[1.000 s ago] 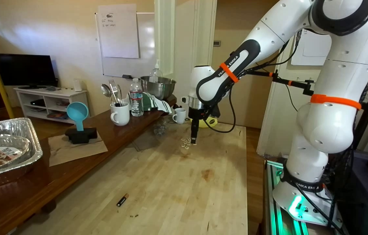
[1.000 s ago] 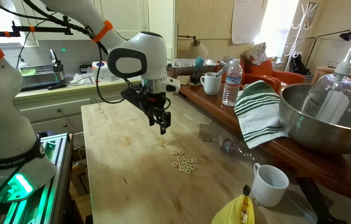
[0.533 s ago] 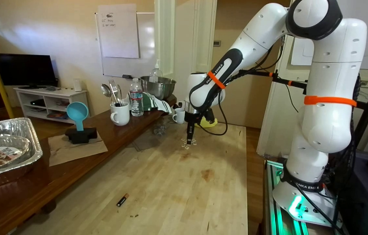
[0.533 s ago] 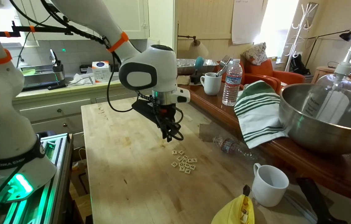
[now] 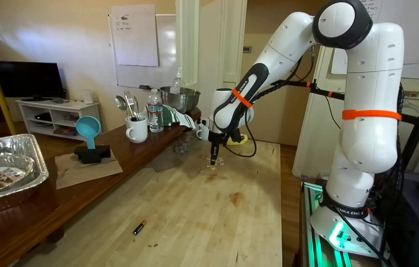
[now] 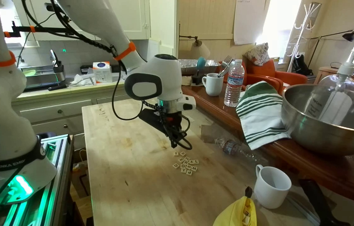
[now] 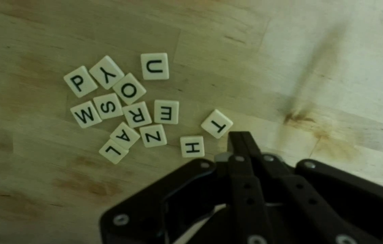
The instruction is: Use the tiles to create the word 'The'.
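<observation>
Where the tiles (image 7: 137, 114) lie: flat on the wooden desk (image 6: 145, 188), most in a bunch with some edges touching, a few apart.
Tile look: little cream squares with soft corners, each with one black letter.
Count: thirteen in the wrist view.
Letters: turned all ways, some sideways, some on a slant.
T tile (image 7: 217, 124): turned like a diamond, apart from the others.
H tile (image 7: 192, 146): letter on its side, near the T tile.
E tile (image 7: 166, 112): letter on its side, just beside the R tile (image 7: 137, 114).
U tile (image 7: 155, 66): alone, near the bunch.
Claw (image 7: 241, 139): both sides pressed together, hanging above the desk, its tip near the T tile in the wrist view.
</observation>
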Motion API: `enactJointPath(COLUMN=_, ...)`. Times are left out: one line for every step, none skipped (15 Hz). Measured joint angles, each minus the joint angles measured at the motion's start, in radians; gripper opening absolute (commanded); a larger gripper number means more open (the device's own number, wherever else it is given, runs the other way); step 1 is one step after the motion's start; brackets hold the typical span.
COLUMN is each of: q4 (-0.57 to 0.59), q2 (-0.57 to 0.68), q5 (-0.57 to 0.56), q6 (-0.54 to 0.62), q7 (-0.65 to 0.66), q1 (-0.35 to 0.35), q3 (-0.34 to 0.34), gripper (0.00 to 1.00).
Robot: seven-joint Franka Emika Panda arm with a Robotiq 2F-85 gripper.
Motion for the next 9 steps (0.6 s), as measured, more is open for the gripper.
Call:
enactJointPath(q4=0.0, q2=0.006, q5=-0.008, q6=0.003, q7=0.0, q1=-0.004, q3=0.001, gripper=0.0)
enactJointPath(q4=0.001, q2=0.011, q5=-0.015, q6=0.003, q7=0.0, q1=-0.009, q3=0.002, gripper=0.0)
enactJointPath(q4=0.001, q2=0.015, q5=-0.024, q6=0.003, q7=0.0, q1=-0.013, q3=0.002, gripper=0.0)
enactJointPath(q4=0.001, q2=0.018, q5=-0.036, q6=0.003, q7=0.0, q1=-0.017, q3=0.002, gripper=0.0)
enactJointPath(q4=0.001, q2=0.021, q5=-0.046, q6=0.003, q7=0.0, q1=-0.021, q3=0.002, gripper=0.0)
enactJointPath(q4=0.002, q2=0.023, q5=-0.053, q6=0.004, q7=0.0, q1=-0.024, q3=0.002, gripper=0.0)
enactJointPath(q4=0.003, q2=0.026, q5=-0.056, q6=0.004, q7=0.0, q1=-0.026, q3=0.002, gripper=0.0)
enactJointPath(q4=0.005, q2=0.029, q5=-0.056, q6=0.004, q7=0.0, q1=-0.028, q3=0.003, gripper=0.0)
enactJointPath(q4=0.008, q2=0.033, q5=-0.056, q6=0.004, q7=0.0, q1=-0.03, q3=0.006, gripper=0.0)
